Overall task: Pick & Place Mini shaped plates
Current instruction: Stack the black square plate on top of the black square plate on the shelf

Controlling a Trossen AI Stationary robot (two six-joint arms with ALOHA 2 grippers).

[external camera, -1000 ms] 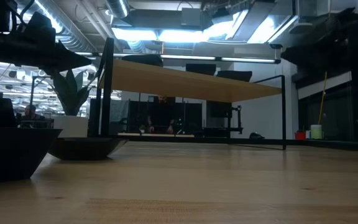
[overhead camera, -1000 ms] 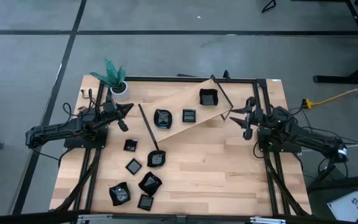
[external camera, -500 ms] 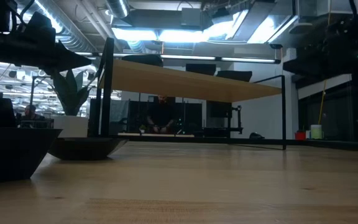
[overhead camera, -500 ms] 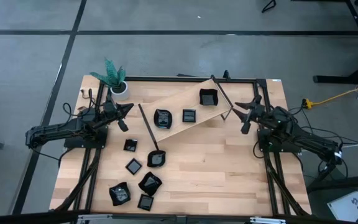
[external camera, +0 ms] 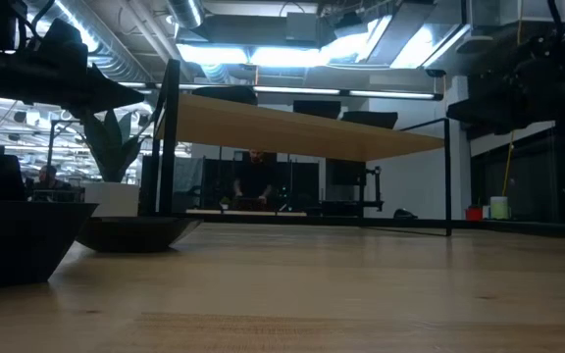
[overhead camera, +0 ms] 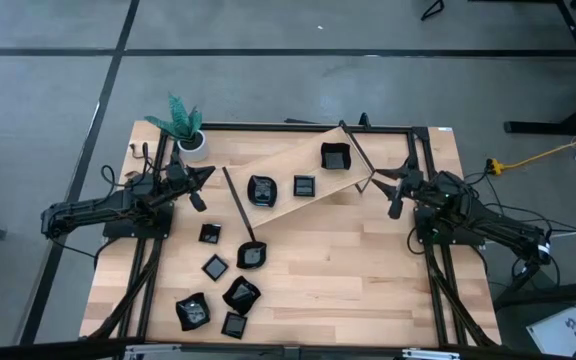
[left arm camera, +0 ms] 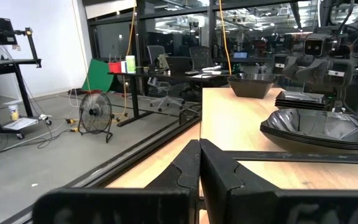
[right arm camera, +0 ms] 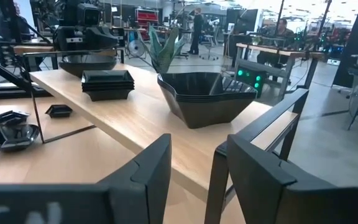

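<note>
Both arms at rest beside the raised wooden shelf [overhead camera: 298, 170] that crosses the far half of the table [overhead camera: 368, 270]. My right gripper [overhead camera: 396, 192] hovers off the shelf's right end with its fingers [right arm camera: 143, 171] partly open and nothing between them; ahead of those fingers stands the nearest stack of mini shaped plates [right arm camera: 205, 96], an angular many-sided bowl form, with a square stack [right arm camera: 107, 84] beyond it and a rounded stack [overhead camera: 262, 190] farther along. My left gripper [overhead camera: 194, 187] waits near the shelf's left end, by the potted plant [overhead camera: 183, 125], its fingers [left arm camera: 194, 171] pressed together and empty. Six more plates [overhead camera: 218, 285] lie scattered on the table below the shelf, well apart from either set of fingers. I judge the dishes stiff, light and glossy, hence slippery under a pad and liable to chip if dropped; the stacked ones are nested and may lift together. The rim is the only graspable feature: I would straddle one wall of the top dish, one finger inside and one outside, preferring a straight side on the square and angular shapes, and close gently.
</note>
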